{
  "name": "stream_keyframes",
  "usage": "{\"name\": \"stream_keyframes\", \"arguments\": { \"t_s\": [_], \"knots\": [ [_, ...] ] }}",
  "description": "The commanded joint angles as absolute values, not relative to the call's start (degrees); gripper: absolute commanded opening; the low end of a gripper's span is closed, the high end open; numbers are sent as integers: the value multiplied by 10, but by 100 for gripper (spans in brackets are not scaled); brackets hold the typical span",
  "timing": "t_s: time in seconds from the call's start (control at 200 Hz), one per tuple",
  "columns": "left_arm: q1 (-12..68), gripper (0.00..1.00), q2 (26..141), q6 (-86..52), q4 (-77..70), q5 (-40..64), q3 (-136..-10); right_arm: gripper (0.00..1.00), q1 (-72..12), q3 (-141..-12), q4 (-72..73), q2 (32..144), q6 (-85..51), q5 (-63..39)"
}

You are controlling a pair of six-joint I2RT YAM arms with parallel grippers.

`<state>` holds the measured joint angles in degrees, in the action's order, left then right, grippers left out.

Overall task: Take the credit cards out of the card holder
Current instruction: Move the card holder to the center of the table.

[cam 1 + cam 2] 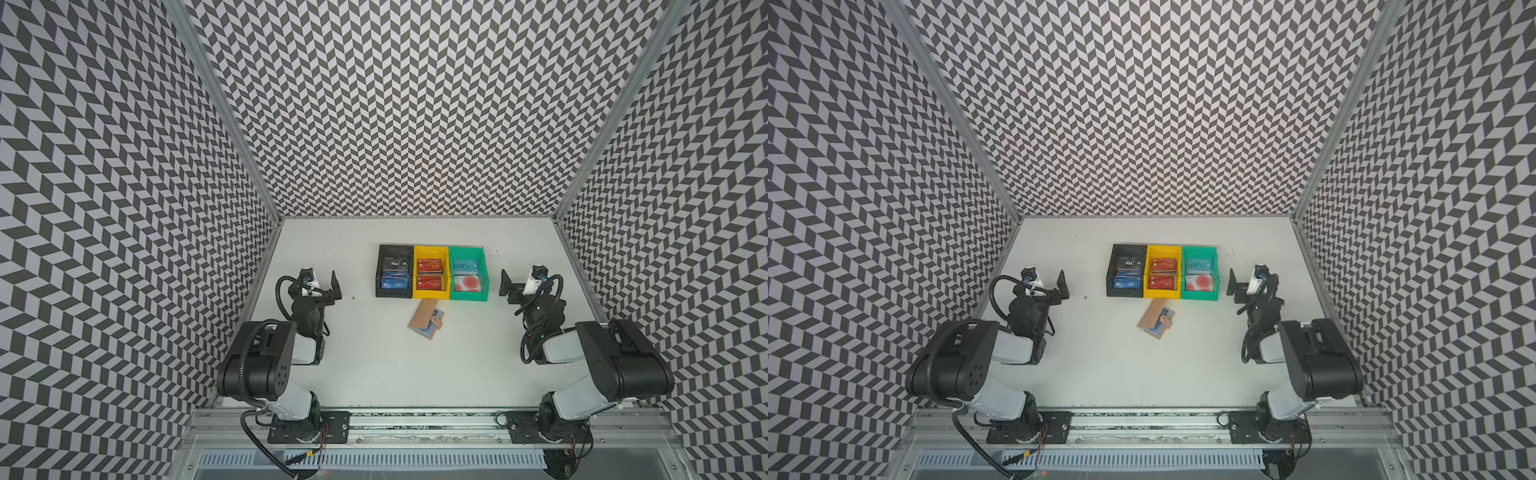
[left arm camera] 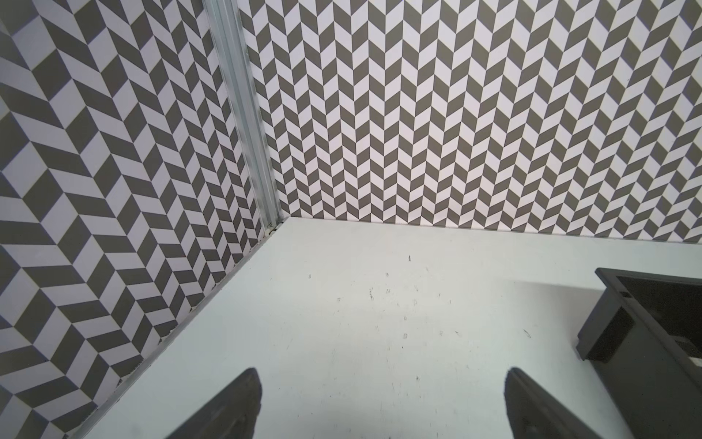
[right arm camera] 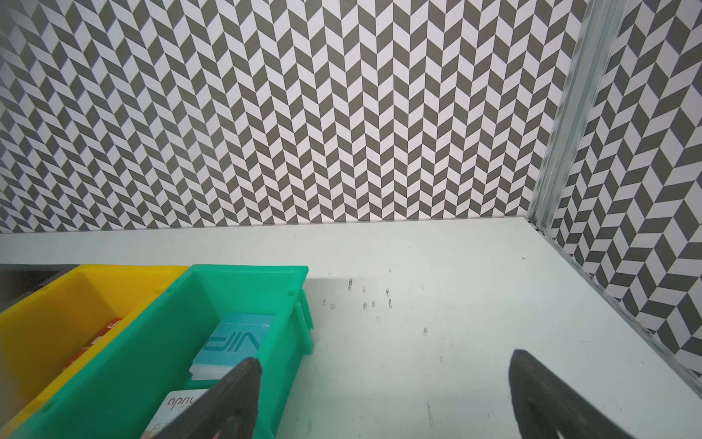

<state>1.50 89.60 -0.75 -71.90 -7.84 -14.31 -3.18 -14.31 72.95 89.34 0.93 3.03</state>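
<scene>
Although credit cards (image 1: 429, 284) already lie sorted in the black, yellow and green bins (image 1: 431, 294), the card holder (image 1: 426, 320) rests part-open on the surface (image 1: 374, 374) just in front of them, blue showing inside, so some may remain; I cannot tell. The left fingers (image 2: 235, 406) and right fingers (image 3: 228, 403) stand wide apart, gripping and touching nothing, well off to either side.

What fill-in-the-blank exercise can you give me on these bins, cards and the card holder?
The middle bin is ____.
The card holder lies on the ____.
In the green bin, the white card shows ____ circles.
The left end effector and right end effector both stand ____.
Missing: yellow; table; red; open.
</scene>
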Motion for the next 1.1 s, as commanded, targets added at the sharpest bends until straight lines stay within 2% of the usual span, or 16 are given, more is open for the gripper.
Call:
{"name": "stream_keyframes", "arguments": {
  "t_s": [0.0,1.096],
  "knots": [
    [17,100,894,-9,-730,-81,-139,99,-30,-139,765,899,11,33],
    [17,100,893,-1,-733,-62,-138,100,-30,-135,771,895,18,27]
  ]
}}
